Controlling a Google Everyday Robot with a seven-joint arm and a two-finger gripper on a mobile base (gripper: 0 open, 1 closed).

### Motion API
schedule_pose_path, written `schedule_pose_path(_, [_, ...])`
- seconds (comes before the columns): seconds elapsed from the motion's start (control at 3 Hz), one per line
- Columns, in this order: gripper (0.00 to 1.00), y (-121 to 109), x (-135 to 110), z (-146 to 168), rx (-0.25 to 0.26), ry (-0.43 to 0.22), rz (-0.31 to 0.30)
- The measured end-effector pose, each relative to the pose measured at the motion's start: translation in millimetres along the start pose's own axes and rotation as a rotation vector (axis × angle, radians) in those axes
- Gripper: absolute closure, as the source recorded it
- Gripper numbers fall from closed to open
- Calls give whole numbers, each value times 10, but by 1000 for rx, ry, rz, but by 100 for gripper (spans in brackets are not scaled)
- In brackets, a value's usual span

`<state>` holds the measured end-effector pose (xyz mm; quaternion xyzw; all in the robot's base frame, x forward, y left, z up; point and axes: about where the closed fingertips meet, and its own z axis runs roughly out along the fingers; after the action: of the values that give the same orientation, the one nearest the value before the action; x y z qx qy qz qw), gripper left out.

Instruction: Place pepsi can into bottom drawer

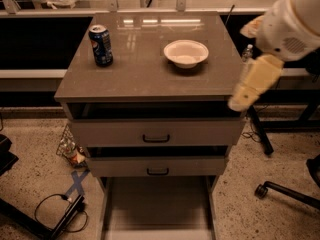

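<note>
You have one pepsi can [101, 45], one white bowl [186, 53] and three drawers. The can, dark blue with a silver top, stands upright on the grey-brown table [145, 79], left of the bowl and well apart from it. The bottom drawer [157, 209] is pulled out furthest, below the bowl. The gripper [252, 84] hangs right of the bowl, beyond the table's edge; it is open. The floor [35, 169] is speckled.
</note>
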<state>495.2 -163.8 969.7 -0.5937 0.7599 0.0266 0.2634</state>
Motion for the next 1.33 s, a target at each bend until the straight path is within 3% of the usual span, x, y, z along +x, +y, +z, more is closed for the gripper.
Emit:
schedule_pose_path(0.67, [0,-317,-821,827,-15,-519,40])
schedule_pose_path(1.0, [0,-393,-1198,902,27,-739,103])
schedule_pose_path(1.33, [0,-471,-1437,833,67,-807,117])
